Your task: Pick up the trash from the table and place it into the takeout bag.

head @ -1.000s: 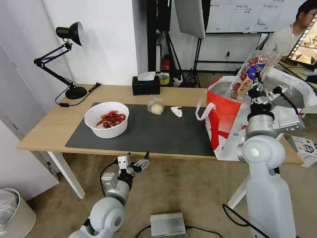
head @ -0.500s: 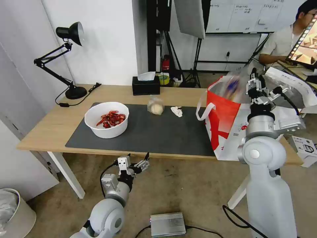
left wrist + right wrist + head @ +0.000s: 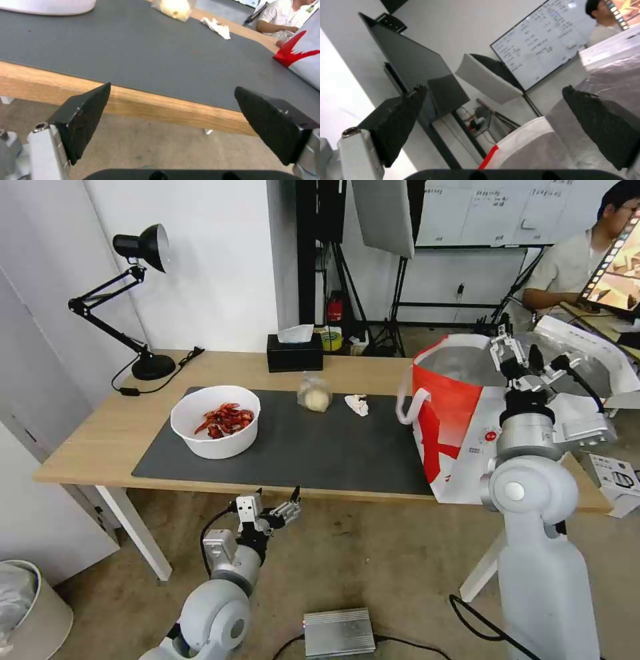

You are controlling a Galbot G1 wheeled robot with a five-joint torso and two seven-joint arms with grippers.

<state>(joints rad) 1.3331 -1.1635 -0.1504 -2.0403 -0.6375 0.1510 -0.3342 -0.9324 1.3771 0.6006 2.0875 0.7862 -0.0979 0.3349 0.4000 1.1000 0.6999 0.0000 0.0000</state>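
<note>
Right gripper [image 3: 515, 350]: 2 black fingers [image 3: 400, 120] spread wide, nothing between them, tips raised above the open mouth of the takeout bag [image 3: 460, 413]; arm upright beneath, wrist bent. Foil lining lies just below the fingers.

Left gripper [image 3: 280, 507]: fingers [image 3: 85, 117] spread, empty, parked low, just short of the table [image 3: 93, 440] edge. Beyond its tips on the grey mat [image 3: 140, 50]: white bowl [image 3: 215, 421] of red shells, bagged beige lump [image 3: 315, 393], crumpled tissue [image 3: 357, 404].
</note>
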